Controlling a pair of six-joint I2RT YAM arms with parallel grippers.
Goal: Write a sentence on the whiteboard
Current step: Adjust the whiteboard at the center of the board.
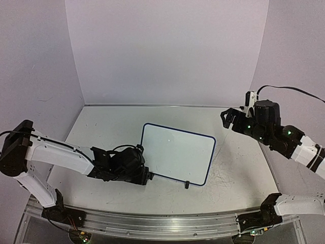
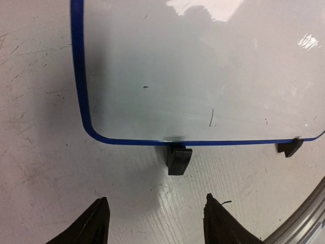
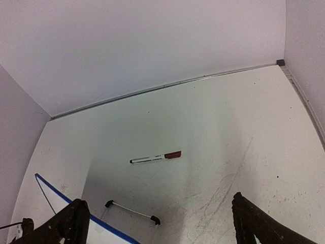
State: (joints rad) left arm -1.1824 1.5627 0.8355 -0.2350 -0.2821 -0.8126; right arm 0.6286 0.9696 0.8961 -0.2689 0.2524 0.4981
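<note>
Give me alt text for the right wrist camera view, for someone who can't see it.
A marker with a red cap lies on the white table, ahead of the open right gripper. A blue-framed whiteboard corner and a wire stand show lower left.

The whiteboard (image 1: 177,152) is white with a thin blue frame and rounded corners. It leans back on its wire stand near the middle of the table (image 1: 101,127), turned slightly askew. Two small black feet (image 2: 179,158) sit on its near edge, and its surface carries a few tiny dark marks.
</note>
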